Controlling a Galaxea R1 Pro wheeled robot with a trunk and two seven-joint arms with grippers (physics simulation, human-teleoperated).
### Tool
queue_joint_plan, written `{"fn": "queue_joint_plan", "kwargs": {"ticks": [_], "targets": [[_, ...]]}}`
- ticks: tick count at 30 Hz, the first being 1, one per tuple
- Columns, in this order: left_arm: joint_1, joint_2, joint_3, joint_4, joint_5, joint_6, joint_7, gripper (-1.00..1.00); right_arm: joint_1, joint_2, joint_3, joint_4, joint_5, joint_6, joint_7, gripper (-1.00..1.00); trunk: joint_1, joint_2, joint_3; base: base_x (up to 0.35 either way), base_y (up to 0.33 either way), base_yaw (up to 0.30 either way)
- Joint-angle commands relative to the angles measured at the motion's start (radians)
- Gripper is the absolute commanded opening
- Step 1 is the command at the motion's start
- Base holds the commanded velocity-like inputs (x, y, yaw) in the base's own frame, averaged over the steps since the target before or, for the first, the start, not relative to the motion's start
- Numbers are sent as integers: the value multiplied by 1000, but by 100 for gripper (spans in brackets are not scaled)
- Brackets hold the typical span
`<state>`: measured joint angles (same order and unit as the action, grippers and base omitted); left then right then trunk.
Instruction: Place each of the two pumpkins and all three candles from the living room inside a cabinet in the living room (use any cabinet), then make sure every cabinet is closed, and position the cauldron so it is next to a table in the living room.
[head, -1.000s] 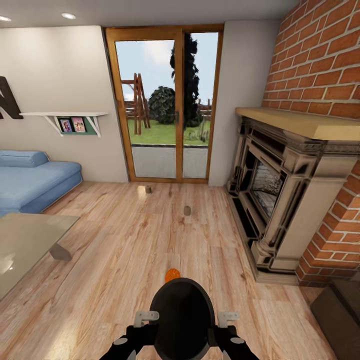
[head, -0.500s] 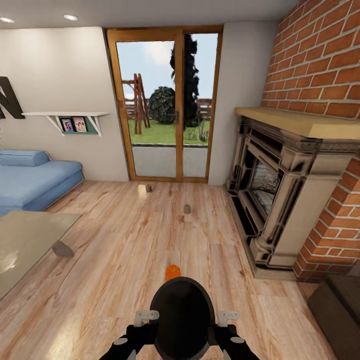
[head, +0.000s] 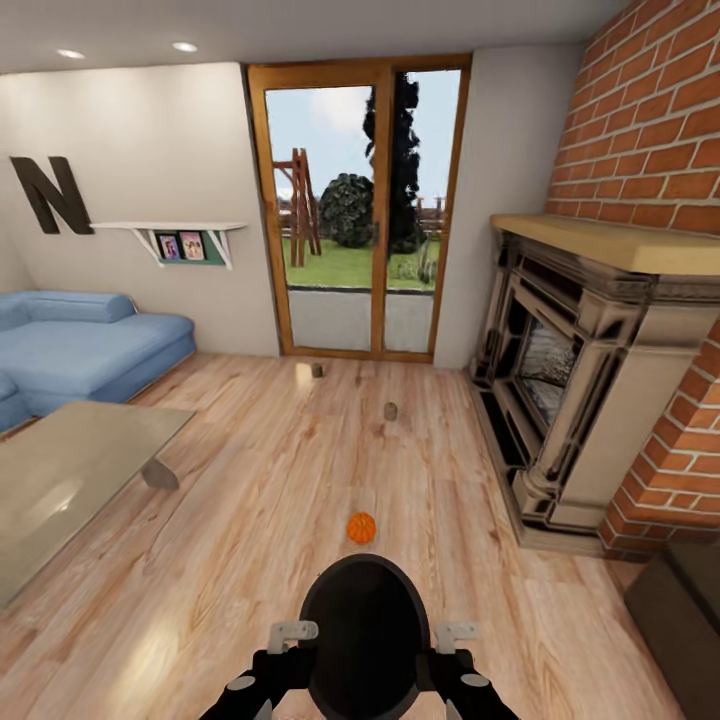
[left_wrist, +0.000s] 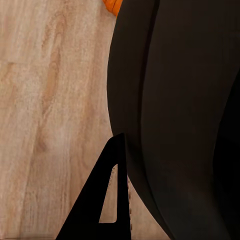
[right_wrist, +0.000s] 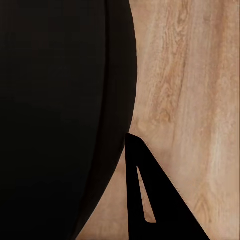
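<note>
Pumpkin (head: 361, 527) sits on floor (head: 250, 500) ahead; approach squarely, stop short. Grippers' opening cannot be told beside black body (head: 364, 635).

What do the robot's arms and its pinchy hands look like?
The arms are glossy black with rounded joints and light grey caps near the wrists. In the head view, pale grey brackets with small holes sit above the left gripper and right gripper. Up close, each finger is a flat black triangle with a narrow slot cut through it. No cables or markings show.
</note>
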<state>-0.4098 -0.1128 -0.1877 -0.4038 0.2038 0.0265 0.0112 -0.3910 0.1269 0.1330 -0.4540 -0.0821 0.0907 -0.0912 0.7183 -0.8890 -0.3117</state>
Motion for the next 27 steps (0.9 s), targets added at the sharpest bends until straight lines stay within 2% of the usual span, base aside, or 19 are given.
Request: {"fn": "queue_joint_plan", "kwargs": {"ticks": [1, 16, 27], "targets": [[0, 0, -29, -4, 16, -19, 0, -100, -1, 7, 3, -2, -81, 6, 8, -100, 0, -1, -1, -15, 0, 282], [0, 0, -30, -1, 19, -19, 0, -100, -2, 7, 4, -2, -81, 6, 8, -100, 0, -1, -1, -11, 0, 286], [0, 0, -27, 5, 20, -18, -1, -100, -1, 7, 4, -2, -81, 6, 8, -100, -42, 76, 37, 0, 0, 286]]}}
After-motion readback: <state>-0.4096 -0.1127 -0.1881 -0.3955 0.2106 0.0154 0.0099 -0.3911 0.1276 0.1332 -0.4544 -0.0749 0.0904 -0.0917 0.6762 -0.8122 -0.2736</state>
